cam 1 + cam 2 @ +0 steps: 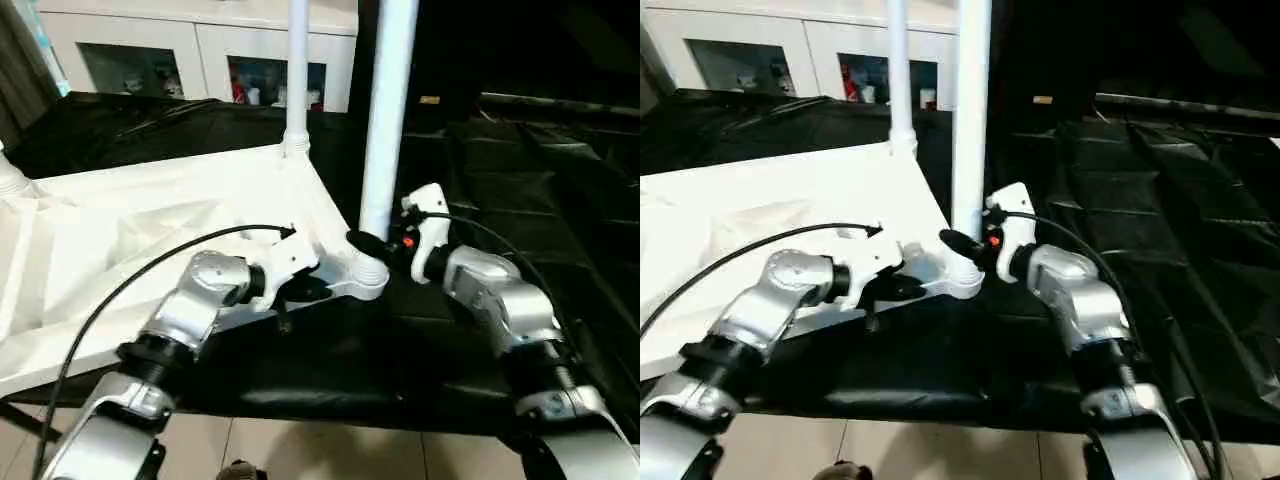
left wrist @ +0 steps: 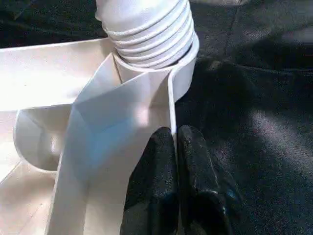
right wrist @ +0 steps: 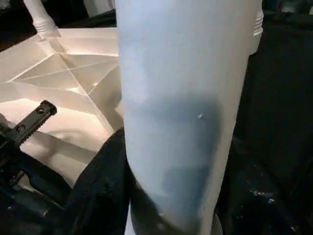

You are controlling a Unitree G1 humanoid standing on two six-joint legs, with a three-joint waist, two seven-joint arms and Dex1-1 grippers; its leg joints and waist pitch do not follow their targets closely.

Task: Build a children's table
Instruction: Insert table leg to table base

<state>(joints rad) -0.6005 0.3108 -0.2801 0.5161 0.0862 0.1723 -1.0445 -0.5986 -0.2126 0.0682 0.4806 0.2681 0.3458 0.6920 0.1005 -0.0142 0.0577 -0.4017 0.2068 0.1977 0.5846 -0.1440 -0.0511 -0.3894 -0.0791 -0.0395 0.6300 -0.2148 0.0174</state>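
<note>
**A:** Set the scene for us. What are we working on?

**B:** A big table draped in crinkled black cloth (image 1: pixel 520 200), running right across the room. Behind it, a white cabinet (image 1: pixel 200 50) with glass doors, small colourful bits on its shelves. Pale floor tiles (image 1: pixel 300 450) at the near edge.

**A:** And the children's table?

**B:** The white tabletop (image 1: pixel 130 230) lies upside down on the black cloth, ribbed underside up, its near corner set back from the table's front edge. One leg (image 1: pixel 296 70) stands upright in the far corner socket. A second, nearer leg (image 1: pixel 388 110) stands upright in the near corner socket (image 1: pixel 368 272), its ridged base sitting in the collar.

**A:** Where are the fingers?

**B:** The left gripper (image 1: pixel 305 290) sits at the tabletop's rim, just beside that near socket. Its fingers (image 2: pixel 166 186) are pressed together, with the rim's thin white wall running down to them; I can't tell whether it is pinched between them.

**A:** And the right?

**B:** The right gripper (image 1: pixel 375 245) is low on the near leg, just above the socket, a black finger (image 3: pixel 98 191) on either side of the tube, clasping it.
</note>
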